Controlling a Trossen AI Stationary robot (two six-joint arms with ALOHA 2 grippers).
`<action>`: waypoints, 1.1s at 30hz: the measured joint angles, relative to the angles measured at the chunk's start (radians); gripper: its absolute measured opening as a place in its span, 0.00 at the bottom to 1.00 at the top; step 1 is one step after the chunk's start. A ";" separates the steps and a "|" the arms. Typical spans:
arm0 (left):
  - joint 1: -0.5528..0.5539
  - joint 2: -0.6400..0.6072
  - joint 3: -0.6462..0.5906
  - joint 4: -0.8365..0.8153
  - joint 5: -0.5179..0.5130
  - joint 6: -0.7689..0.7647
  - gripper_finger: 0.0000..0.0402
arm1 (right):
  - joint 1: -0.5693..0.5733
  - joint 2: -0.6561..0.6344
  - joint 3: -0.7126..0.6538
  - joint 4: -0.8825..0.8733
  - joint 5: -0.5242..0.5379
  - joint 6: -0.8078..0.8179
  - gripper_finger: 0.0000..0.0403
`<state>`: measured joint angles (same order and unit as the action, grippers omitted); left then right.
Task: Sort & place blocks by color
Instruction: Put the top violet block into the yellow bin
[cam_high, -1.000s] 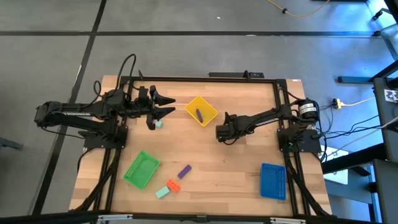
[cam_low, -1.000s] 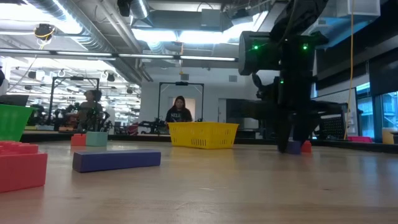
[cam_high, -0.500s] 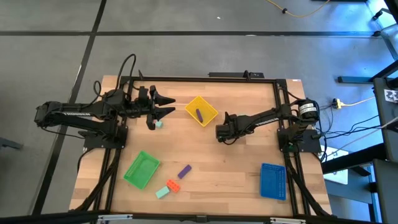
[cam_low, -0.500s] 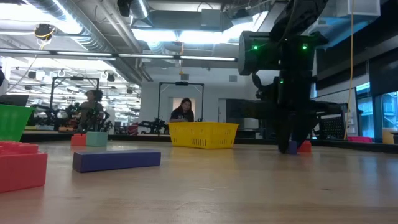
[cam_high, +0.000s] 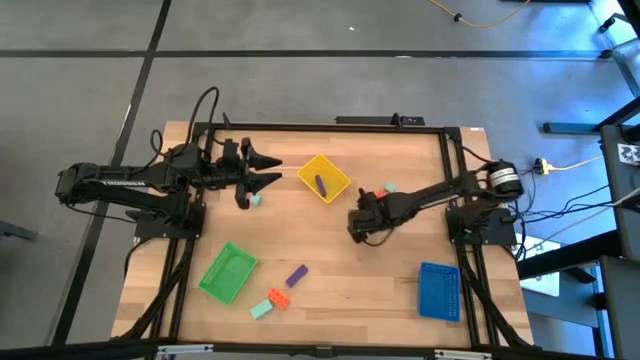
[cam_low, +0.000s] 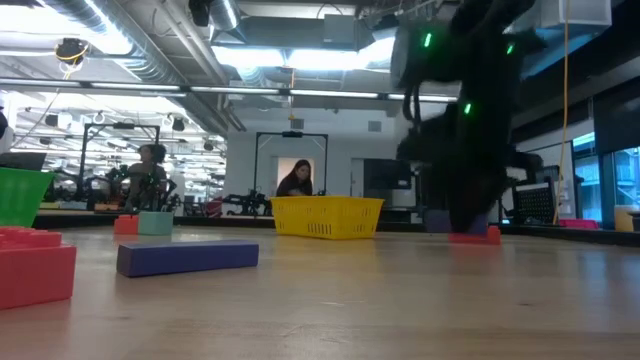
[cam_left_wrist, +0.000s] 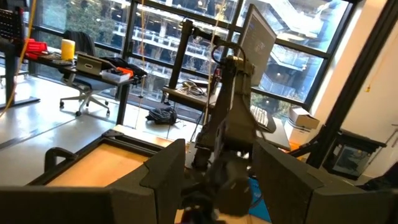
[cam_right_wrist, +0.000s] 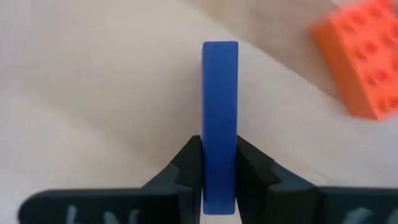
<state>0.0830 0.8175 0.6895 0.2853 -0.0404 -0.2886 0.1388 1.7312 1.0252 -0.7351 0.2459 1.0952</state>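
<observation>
In the right wrist view my right gripper is shut on a dark purple-blue elongated block. An orange studded block lies on the table beside it. In the high view that gripper sits right of the table's centre, with a teal block behind it. My left gripper hovers open at the far left, and a teal block lies by it. A purple block, an orange one and a teal one lie near the green tray. My right gripper pinches the elongated block between its two fingers, across its thin width and near one end. The fingers come from above, pointing down. The rest of the block sticks out past the fingertips. In the low view it shows a little above the tabletop.
The yellow tray stands at far centre with a purple block in it. The blue tray is at the near right. In the low view a purple block and a red one lie close. People sit in the room beyond.
My right gripper has moved a little toward the table's near edge, and the arm has risen and tipped. The elongated block has left its spot beside the orange block, which stays put. A teal block behind the arm has come into sight.
</observation>
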 joint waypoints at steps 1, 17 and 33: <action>0.000 0.000 0.000 0.000 0.007 0.000 0.45 | 0.016 -0.023 0.000 0.014 0.000 -0.058 0.15; 0.000 0.000 0.000 -0.015 0.081 0.000 0.45 | 0.014 -0.284 -0.186 1.095 -0.037 -0.557 0.15; 0.000 0.000 0.000 -0.015 0.080 -0.023 0.45 | -0.025 -0.279 -0.185 1.173 -0.092 -0.611 0.15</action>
<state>0.0830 0.8177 0.6891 0.2699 0.0395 -0.3115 0.1143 1.4525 0.8402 0.4381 0.1535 0.4845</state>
